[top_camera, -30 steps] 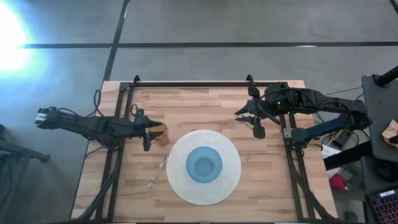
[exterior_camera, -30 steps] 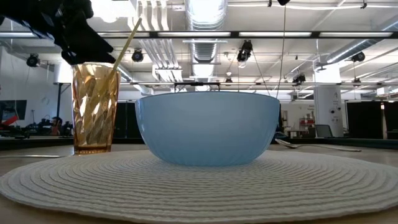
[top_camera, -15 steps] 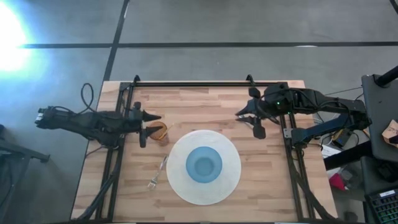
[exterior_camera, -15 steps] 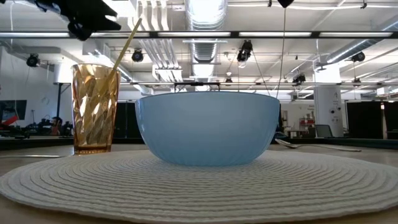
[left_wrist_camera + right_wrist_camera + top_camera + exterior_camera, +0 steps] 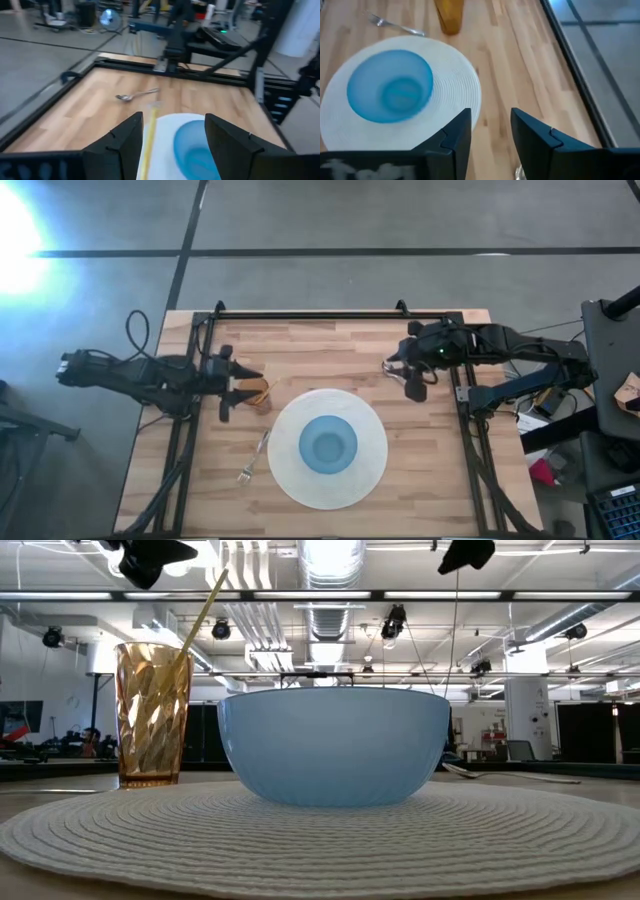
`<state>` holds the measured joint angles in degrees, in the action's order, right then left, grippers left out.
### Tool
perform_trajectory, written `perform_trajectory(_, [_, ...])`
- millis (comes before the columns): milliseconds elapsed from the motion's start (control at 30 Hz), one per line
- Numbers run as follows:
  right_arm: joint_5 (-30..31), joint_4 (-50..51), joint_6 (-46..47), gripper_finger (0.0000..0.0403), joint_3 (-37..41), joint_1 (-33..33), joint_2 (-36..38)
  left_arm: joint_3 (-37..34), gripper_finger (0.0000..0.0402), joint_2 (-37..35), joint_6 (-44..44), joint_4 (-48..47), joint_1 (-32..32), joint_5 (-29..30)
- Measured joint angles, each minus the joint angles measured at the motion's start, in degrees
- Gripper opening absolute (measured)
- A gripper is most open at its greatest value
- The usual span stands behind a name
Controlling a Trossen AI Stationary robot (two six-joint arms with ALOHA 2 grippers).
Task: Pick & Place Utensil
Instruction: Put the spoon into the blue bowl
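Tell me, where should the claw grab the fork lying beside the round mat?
Grip the fork at the middle of its thin handle, coming straight down from above. It lies flat on the wooden table, so nothing can slide underneath; pinch across the handle. The tines end looks wider and harder to hold. The left claw is nearer.

left tool: fingers apart, raised | right tool: fingers apart, raised
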<state>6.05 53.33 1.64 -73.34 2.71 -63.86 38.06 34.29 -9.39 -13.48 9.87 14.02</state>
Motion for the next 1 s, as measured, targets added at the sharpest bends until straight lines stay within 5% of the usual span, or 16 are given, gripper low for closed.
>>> perform_trajectory(1000, [-0.71,0.93,17.86,0.0167,20.36,13.67,0.02,5.31,0.0204,11.81,-2.01,3.57,5.99,-5.74])
